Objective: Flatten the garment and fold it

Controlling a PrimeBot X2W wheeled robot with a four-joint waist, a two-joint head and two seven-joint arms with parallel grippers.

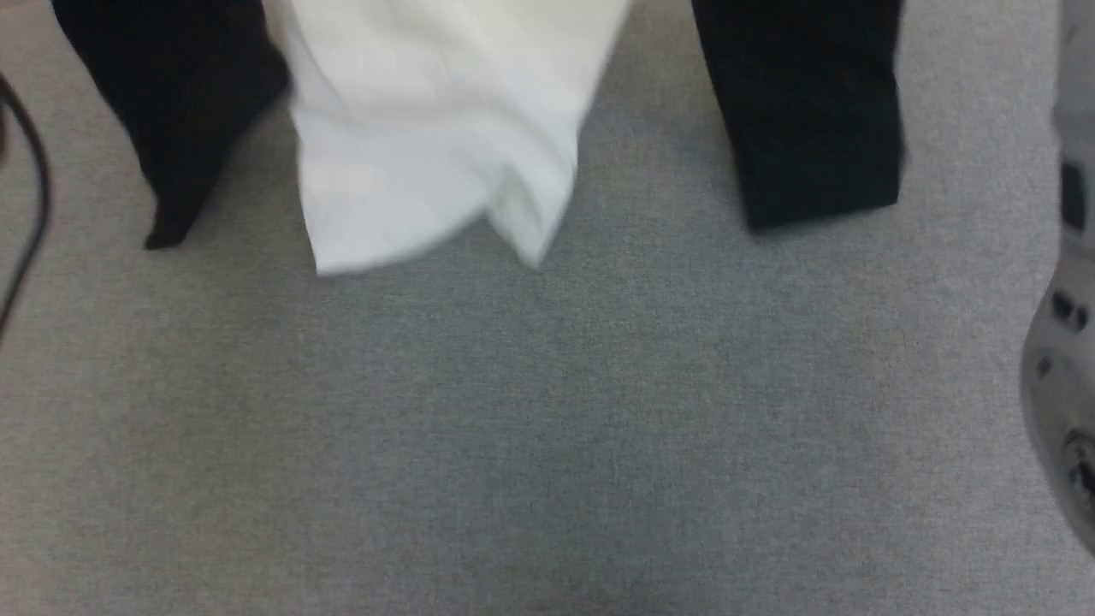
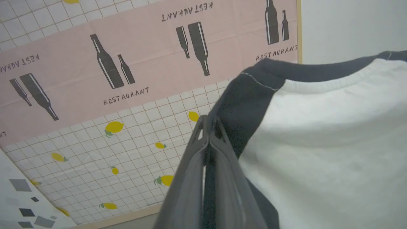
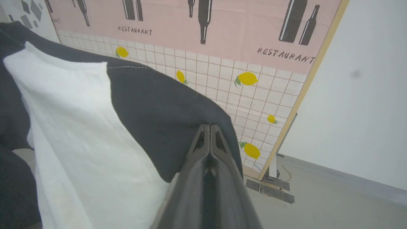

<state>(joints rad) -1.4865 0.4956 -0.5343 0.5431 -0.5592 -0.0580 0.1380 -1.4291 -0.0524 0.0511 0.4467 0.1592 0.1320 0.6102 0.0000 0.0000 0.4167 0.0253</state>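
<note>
The counter point(image 1: 547, 445) is a grey, woven-looking surface. Toward 12 o'clock the garment point(image 1: 436, 137) hangs its white hem and black sleeves down to it; whether they rest on it cannot be told. A dark cable point(image 1: 41, 197) curves at 9 o'clock.

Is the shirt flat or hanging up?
Hanging. The left gripper and right gripper pinch the shirt by its black shoulders; it dangles over the grey surface.

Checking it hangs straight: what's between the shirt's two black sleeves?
In the head view, the T-shirt's white body hangs between the left sleeve and right sleeve, with bare grey surface beside the latter.
</note>
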